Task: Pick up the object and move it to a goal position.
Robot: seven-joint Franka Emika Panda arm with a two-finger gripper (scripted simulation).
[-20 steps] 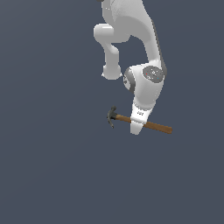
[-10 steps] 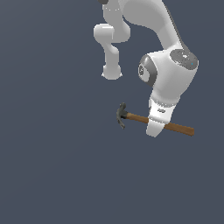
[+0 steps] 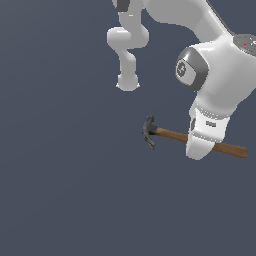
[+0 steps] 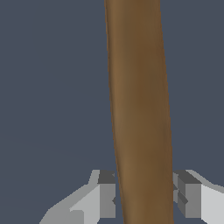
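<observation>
Pincer [image 4: 142,199] pinching hammer [image 3: 170,134] mid-handle, one pad [image 4: 107,197] pressed to each side of brown shaft. Handle end pokes out past pincer toward exterior view's right; dark head juts well out on other side. Nothing near pincer, only flat grey floor [image 3: 65,190] around. Farther back, white arm [image 3: 220,75] and its base [image 3: 127,82].

Both renders are evenly and softly lit, sharp edge to edge, with no blur or lens distortion. The white arm [image 3: 220,80] carries gentle shading and faint highlights on its upper curves. The flat slate-blue ground shows no cast shadows and no glare.
</observation>
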